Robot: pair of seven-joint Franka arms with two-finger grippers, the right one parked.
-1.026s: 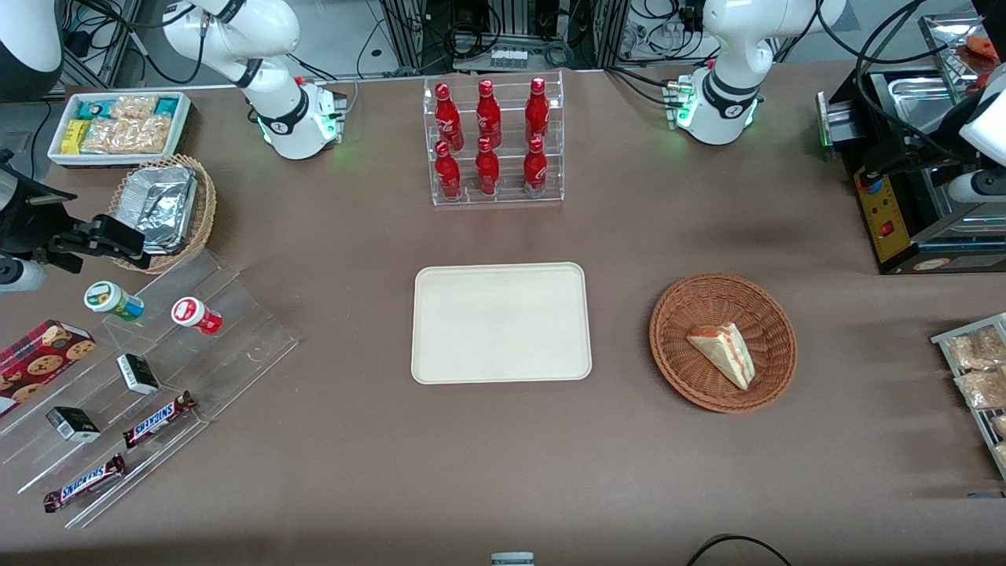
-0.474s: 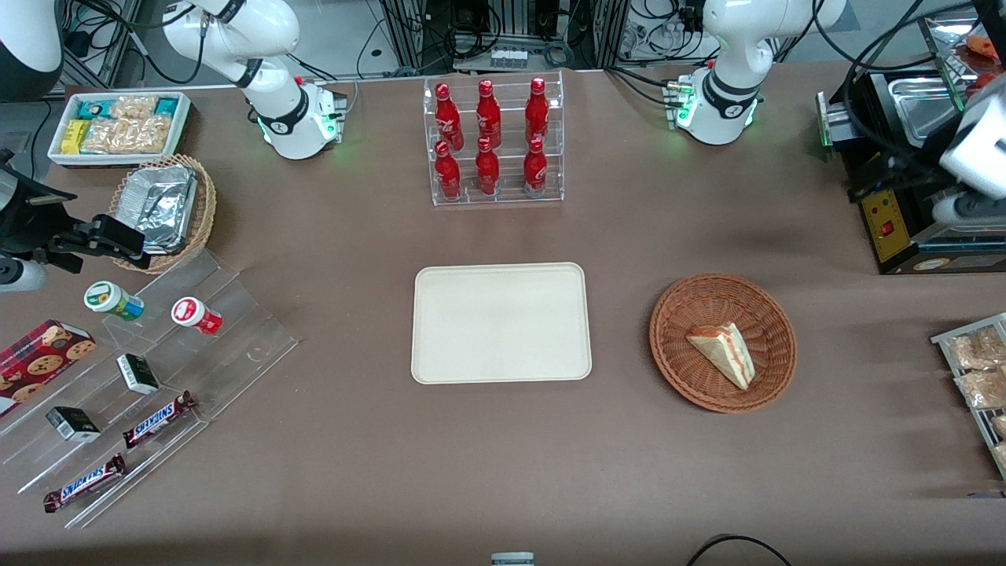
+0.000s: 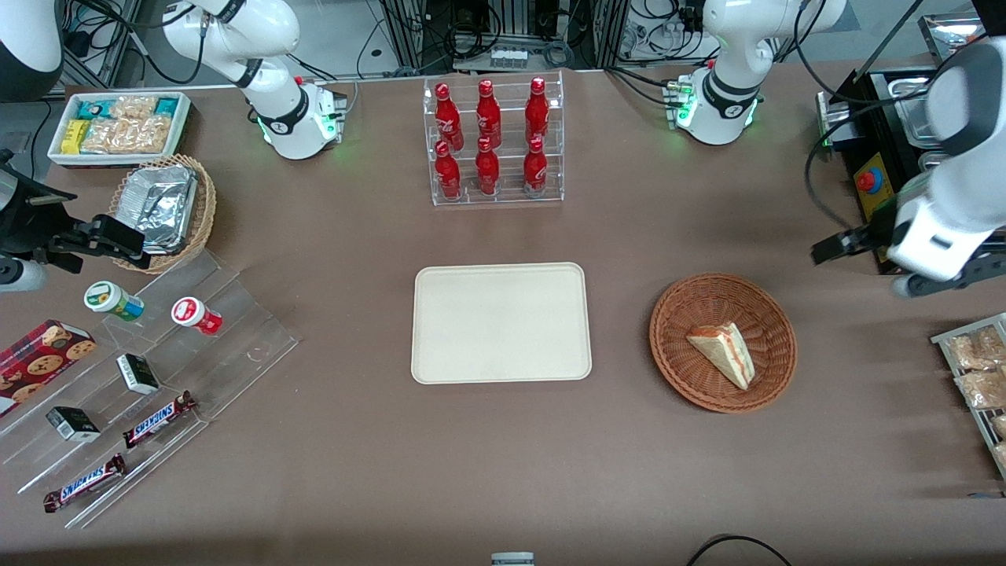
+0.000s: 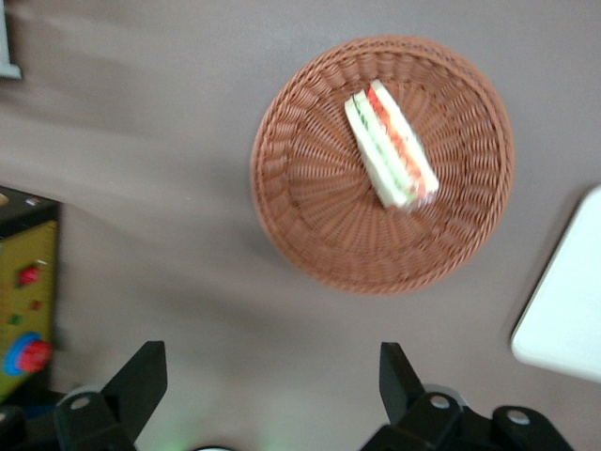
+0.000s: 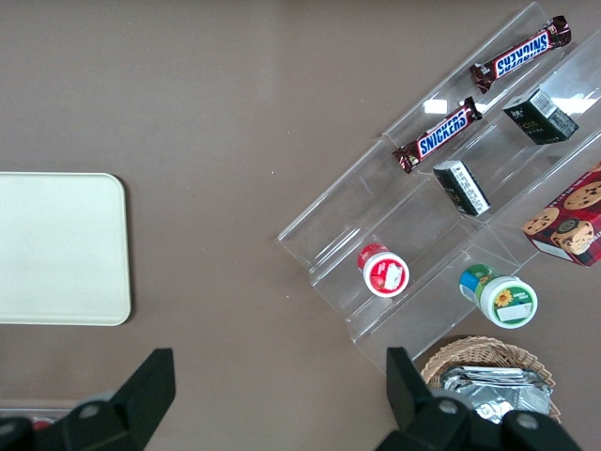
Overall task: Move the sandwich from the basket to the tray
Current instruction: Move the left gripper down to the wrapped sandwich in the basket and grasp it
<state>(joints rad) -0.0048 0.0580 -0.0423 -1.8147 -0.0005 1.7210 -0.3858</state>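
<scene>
Brown covering runs the whole length of the counter (image 3: 354,259), and from the front the cream tray (image 3: 501,323) lies flat at its middle with nothing on it. Toward the working arm's end sits the round reddish-brown basket (image 3: 723,342), and the sandwich (image 3: 724,353) rests inside it, its orange-red filling edge showing. The left arm's end effector (image 3: 825,251) hangs above the counter near the basket, a little farther from the front camera than the basket and not touching it; its dark fingers are held wide open. Farther from the camera than the tray, a clear rack (image 3: 495,141) holds six red bottles. Toward the parked arm's end, a white bin (image 3: 118,126) carries snack packets and a paler wicker basket (image 3: 206,210) holds foil containers. From the left wrist, the basket (image 4: 310,235) shows whole with the sandwich (image 4: 391,145) lying across its floor, green and red layers along the cut edge, and a corner of the tray (image 4: 563,310) lies beside it. The end effector's two dark fingers (image 4: 141,381) stand wide apart with nothing between them. From the right wrist, the tray (image 5: 61,246) lies bare, well apart from a clear stepped stand (image 5: 423,216) bearing candy bars, small boxes and two lidded cups.
</scene>
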